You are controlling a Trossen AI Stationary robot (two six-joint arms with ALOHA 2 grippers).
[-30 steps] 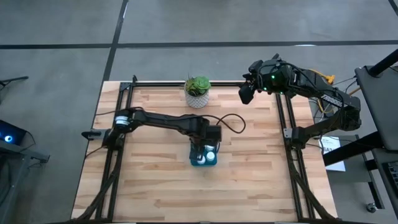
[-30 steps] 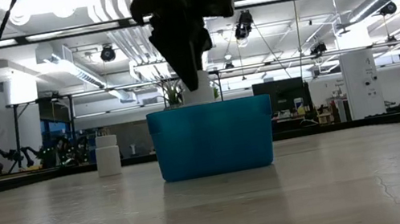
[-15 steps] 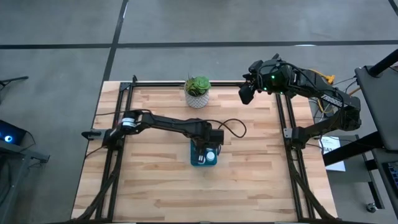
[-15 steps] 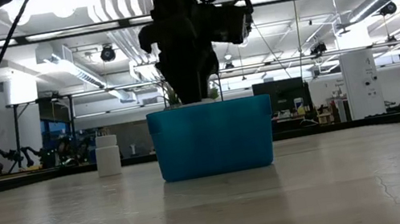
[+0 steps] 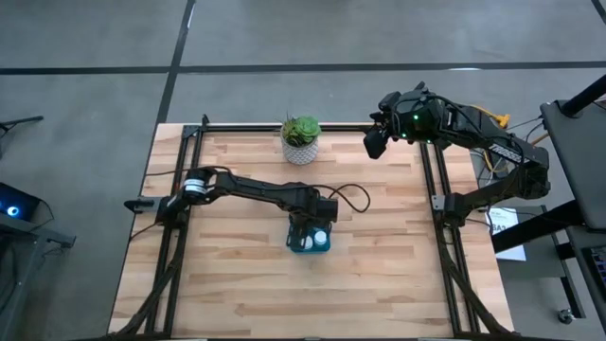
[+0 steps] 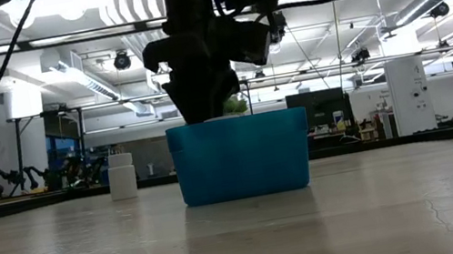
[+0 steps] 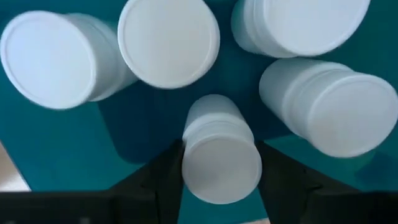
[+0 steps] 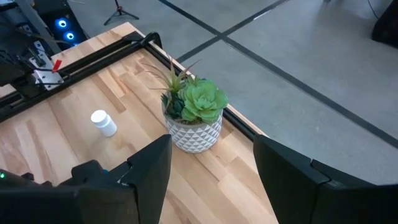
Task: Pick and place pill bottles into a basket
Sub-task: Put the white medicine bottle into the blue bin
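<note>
The teal basket (image 5: 297, 245) stands at the table's middle and shows in the low view (image 6: 241, 157). My left gripper (image 5: 312, 227) reaches down into it, shut on a white pill bottle (image 7: 217, 155). Several other white pill bottles (image 7: 168, 40) stand on the basket's floor (image 7: 143, 124) around it. One more bottle (image 8: 102, 122) stands upright on the table by the left side, also in the low view (image 6: 121, 175). My right gripper (image 5: 374, 142) waits open and empty above the far right corner. My left gripper pinches the bottle's round side wall (image 7: 189, 155) between its two fingers (image 7: 165, 180), coming from above and pointing down. The bottle is upright, cap up, inside the basket among the others. Whether its base is on the basket's floor, I cannot tell.
A white pot with a green plant (image 5: 301, 139) stands at the far edge's middle, also in the right wrist view (image 8: 194, 118). Black frame rails (image 5: 431, 180) run along the table's left and right sides. Bare wood (image 5: 379, 275) lies near the front.
My left gripper has gone down into the basket with the bottle, still shut on it. The bottle, first visible above the basket's rim in the low view, is now hidden behind the basket's wall.
</note>
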